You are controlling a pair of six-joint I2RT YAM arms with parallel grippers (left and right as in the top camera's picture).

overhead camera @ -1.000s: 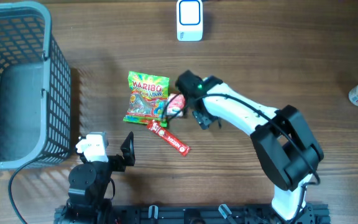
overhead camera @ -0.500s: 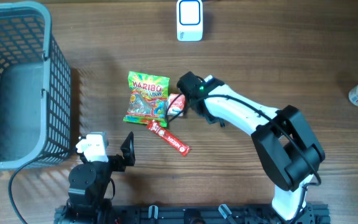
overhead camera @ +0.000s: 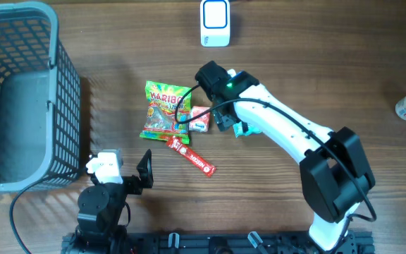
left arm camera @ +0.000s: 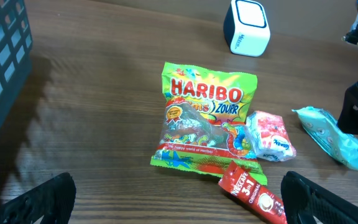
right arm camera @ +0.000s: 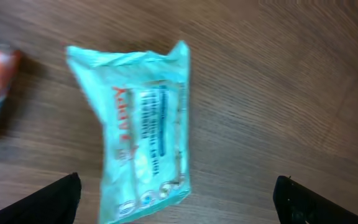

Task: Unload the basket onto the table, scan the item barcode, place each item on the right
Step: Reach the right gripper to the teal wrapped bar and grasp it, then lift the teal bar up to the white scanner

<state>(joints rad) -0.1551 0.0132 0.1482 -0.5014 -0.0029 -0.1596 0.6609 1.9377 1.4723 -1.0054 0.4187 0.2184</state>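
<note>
Teal packet [right arm camera: 138, 130] flat on the table [right arm camera: 278, 74], ungripped.
Right end effector [right arm camera: 180, 198] gapes over it; in its wrist view the packet's long axis runs 12 to 6 o'clock. Overhead, it lies 3 o'clock of the Haribo bag [overhead camera: 166, 111].

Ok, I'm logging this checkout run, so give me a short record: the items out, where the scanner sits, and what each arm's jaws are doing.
scanner: white scanner at the far side, untouched
items: Haribo bag, pink packet, Nescafe stick, teal packet, all lying on the table
right gripper: jaws open, above the teal packet, not gripping
left gripper: jaws open, holding nothing
basket: left side
</note>
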